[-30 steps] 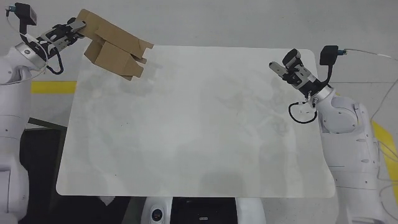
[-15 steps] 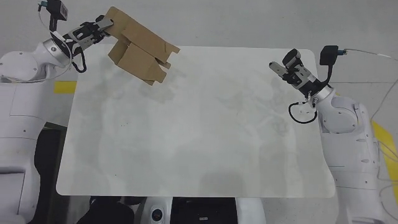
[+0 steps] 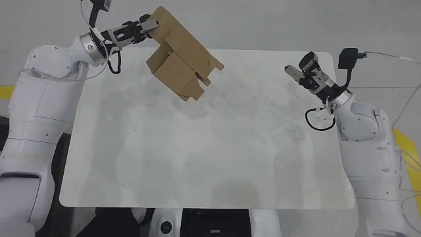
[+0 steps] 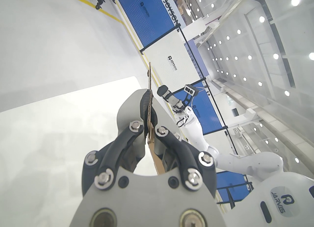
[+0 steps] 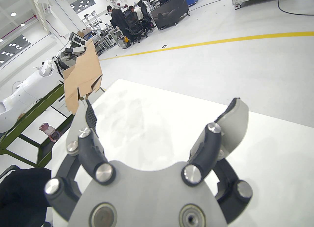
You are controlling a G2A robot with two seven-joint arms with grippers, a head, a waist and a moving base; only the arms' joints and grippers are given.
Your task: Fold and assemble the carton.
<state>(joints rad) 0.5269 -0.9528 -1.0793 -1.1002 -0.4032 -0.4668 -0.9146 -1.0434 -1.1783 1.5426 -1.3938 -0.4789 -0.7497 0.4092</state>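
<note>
Top view, left gripper (image 3: 150,26) clamped on the carton (image 3: 181,59), aloft over the far left corner of the table (image 3: 217,151), right gripper (image 3: 298,66) spread open, empty, above the table's right edge.

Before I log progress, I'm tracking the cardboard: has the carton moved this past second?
Yes. The carton, clamped in the left gripper, has swung over the table, from beyond its far left corner toward the middle of its far edge.
</note>
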